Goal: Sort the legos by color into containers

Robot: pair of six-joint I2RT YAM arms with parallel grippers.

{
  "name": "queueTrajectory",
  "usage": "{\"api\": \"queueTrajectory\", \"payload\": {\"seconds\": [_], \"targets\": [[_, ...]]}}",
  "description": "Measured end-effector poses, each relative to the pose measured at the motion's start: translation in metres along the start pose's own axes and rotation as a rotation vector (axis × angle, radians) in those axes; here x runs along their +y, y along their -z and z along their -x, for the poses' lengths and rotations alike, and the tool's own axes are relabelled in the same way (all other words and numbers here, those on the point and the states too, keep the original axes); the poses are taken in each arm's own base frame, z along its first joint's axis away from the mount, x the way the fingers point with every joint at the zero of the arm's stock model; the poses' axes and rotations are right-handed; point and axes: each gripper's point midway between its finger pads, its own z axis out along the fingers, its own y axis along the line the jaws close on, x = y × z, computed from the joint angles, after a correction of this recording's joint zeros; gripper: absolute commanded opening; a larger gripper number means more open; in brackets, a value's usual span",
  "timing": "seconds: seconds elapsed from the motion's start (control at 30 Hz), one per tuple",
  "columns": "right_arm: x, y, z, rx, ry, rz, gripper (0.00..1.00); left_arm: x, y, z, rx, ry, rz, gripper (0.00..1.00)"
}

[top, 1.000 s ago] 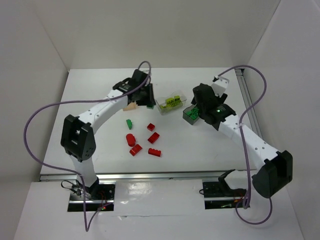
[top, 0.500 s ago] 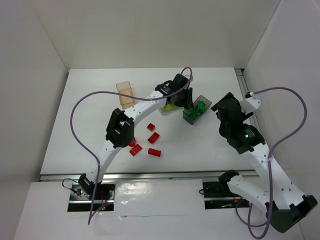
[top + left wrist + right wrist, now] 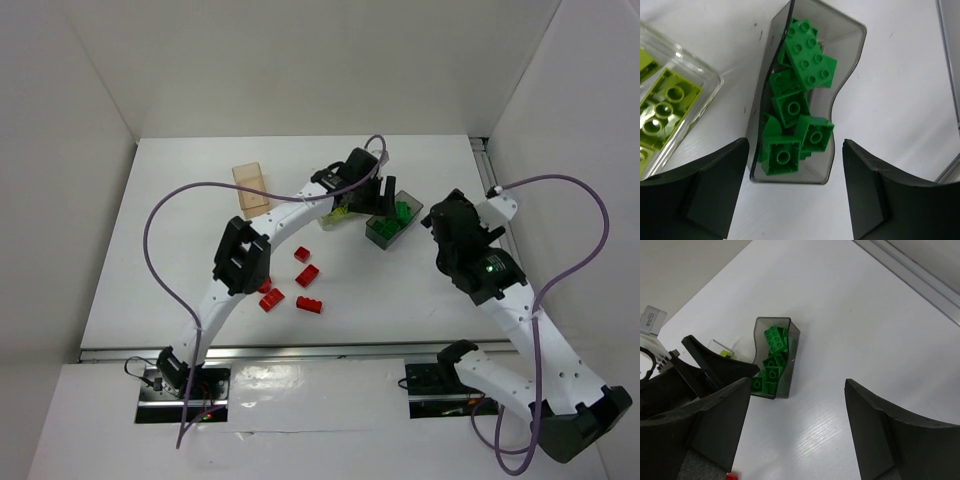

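Note:
My left gripper (image 3: 381,201) (image 3: 795,200) hangs open just above the near end of the smoky grey container (image 3: 384,232) (image 3: 847,75) (image 3: 790,365), nothing between its fingers. Several green legos (image 3: 401,211) (image 3: 802,65) (image 3: 771,352) lie heaped inside that box. The clear container (image 3: 705,82) with yellow-green legos (image 3: 341,212) (image 3: 665,107) stands just left of it, mostly under the left arm. The peach container (image 3: 250,188) stands far left. Several red legos (image 3: 307,275) lie loose on the table. My right gripper (image 3: 447,222) (image 3: 797,432) is open and empty, right of the grey box.
The left arm spans from the table's near edge across the red bricks to the boxes. A metal rail (image 3: 492,190) (image 3: 920,280) runs along the table's right edge. White walls enclose the back and sides.
The left gripper swung from the peach box to over the grey box and has just opened; the loose green brick is now hidden under the left arm. The right arm pulled back from the grey box.

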Motion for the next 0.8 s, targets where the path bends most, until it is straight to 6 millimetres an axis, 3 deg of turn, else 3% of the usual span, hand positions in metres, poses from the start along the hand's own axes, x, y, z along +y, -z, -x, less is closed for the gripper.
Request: {"api": "queueTrajectory", "payload": {"seconds": [0.13,0.27,0.4,0.53,0.67,0.8], "targets": [[0.011,-0.005,-0.010,0.037,0.061,0.035,0.83,0.011,0.026,-0.009,0.015,-0.017,0.062,0.77],[0.039,-0.016,-0.035,0.120,0.147,0.134,0.85,0.029,0.096,0.000,-0.015,0.014,0.133,0.87],[0.077,-0.023,-0.098,0.272,0.267,0.291,0.90,0.088,0.190,0.039,-0.160,0.110,0.242,0.93],[0.127,0.004,-0.185,0.439,0.468,0.497,0.90,0.182,0.286,0.067,-0.317,0.260,0.473,0.95],[0.189,0.034,-0.253,0.518,0.640,0.661,0.91,0.240,0.334,0.056,-0.341,0.361,0.647,0.96],[0.243,0.043,-0.295,0.541,0.714,0.759,0.91,0.277,0.367,0.026,-0.314,0.453,0.746,0.96]]}}
